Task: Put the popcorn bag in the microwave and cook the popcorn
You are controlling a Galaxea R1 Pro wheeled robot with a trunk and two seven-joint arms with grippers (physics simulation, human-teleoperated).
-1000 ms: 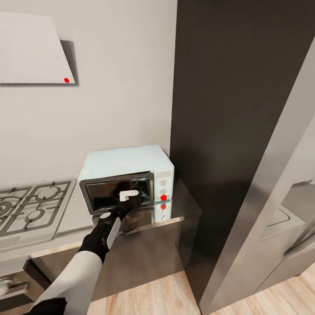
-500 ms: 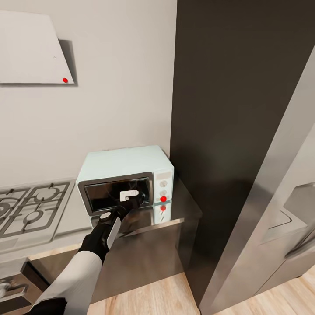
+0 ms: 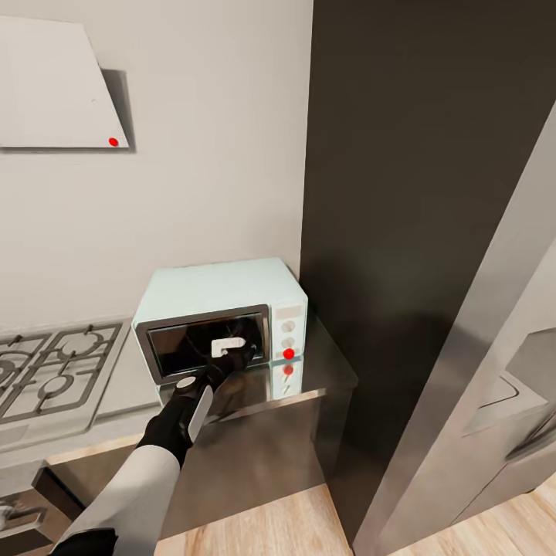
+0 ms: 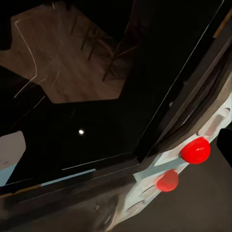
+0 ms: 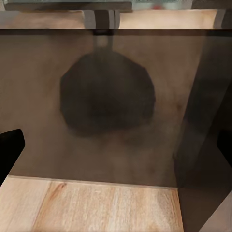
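Observation:
The pale-blue microwave (image 3: 224,289) stands on the grey countertop (image 3: 324,371), its dark glass door (image 3: 181,347) shut. My left gripper (image 3: 234,355) is right at the door's front, near its right side, with nothing held. The left wrist view has the dark glass (image 4: 96,121) very close, and one dark fingertip (image 4: 225,145) at the frame edge beside the red indicator light (image 4: 195,150). The light also glows on the white control panel (image 3: 288,353). The popcorn bag and popcorn are hidden. My right gripper (image 5: 116,145) hangs open low down, facing a dark cabinet front (image 5: 106,96).
A steel gas hob (image 3: 54,371) lies left of the microwave, below a white hood (image 3: 54,85). The tall dark side of the steel-fronted fridge rises just right of the counter. Light wood floor (image 3: 270,525) lies below.
The whole head view has drifted slightly, so the camera moved. My left gripper stays at the microwave door.

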